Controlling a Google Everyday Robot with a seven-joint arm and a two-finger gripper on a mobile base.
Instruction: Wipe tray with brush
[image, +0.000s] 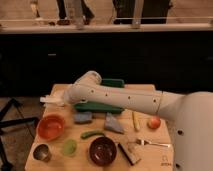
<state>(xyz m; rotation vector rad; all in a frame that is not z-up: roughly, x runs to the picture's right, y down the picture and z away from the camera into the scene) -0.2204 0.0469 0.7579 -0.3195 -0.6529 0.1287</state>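
Gripper (64, 99) sat clenched on brush (49, 100), out left of tray (114, 83); risk was swing-in clipping the rim & twisting brush in grip.

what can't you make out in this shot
Camera view:
- tray: the arm covers most of it, so its inside is hidden.
- gripper, over the table's left edge: too small to tell whether it holds the brush.
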